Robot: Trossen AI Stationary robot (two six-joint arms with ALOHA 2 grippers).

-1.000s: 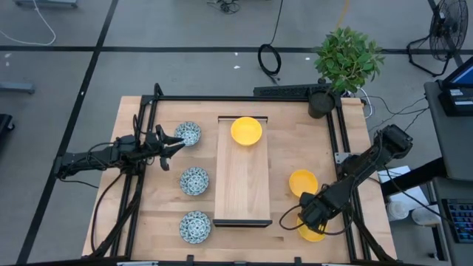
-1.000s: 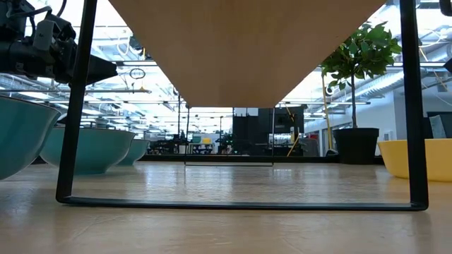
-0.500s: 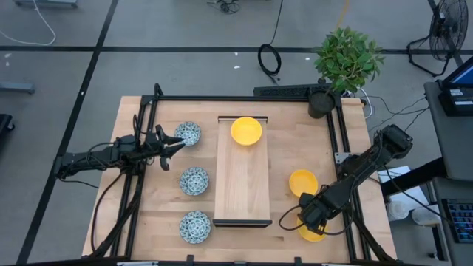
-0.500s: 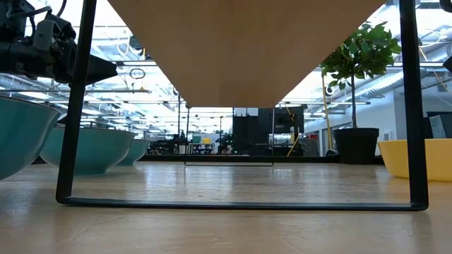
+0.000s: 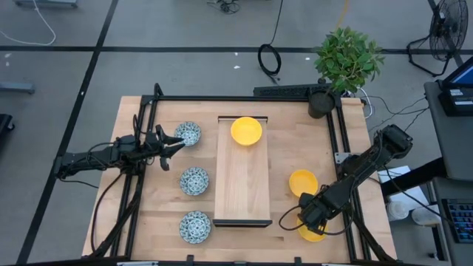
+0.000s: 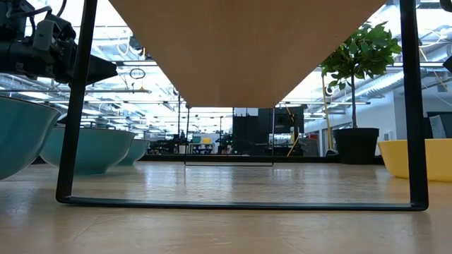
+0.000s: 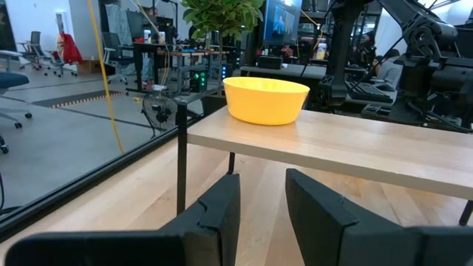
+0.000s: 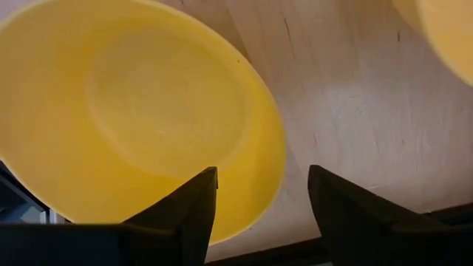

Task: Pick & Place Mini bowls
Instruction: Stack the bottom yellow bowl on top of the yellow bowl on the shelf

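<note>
Three patterned mini bowls point(image 5: 188, 134) point(image 5: 194, 180) point(image 5: 195, 226) stand in a column on the table left of the wooden tray point(image 5: 242, 185). One yellow mini bowl point(image 5: 246, 131) sits on the tray's far end and shows in the left wrist view point(image 7: 266, 100). A second yellow bowl point(image 5: 303, 182) rests on the table right of the tray. The third yellow bowl point(image 5: 313, 233) lies under my right gripper point(image 5: 304, 214), which is open, its fingers either side of the bowl's rim point(image 8: 275, 159). My left gripper point(image 5: 177, 142) hovers open beside the farthest patterned bowl, pointing at the tray. My right gripper point(image 8: 262, 174) comes from above, one finger point(image 8: 188, 210) over the hollow of the near yellow bowl, the other point(image 8: 347, 207) over the table outside the bowl. I cannot tell whether either finger touches the bowl. The bowl rests upright on the table.
The tray stands raised on thin black legs point(image 6: 70, 141), with open space beneath it. A black frame point(image 5: 244, 98) runs round the table top. A potted plant point(image 5: 346, 59) stands at the far right corner. Bare wood lies between the tray and the right-hand yellow bowls.
</note>
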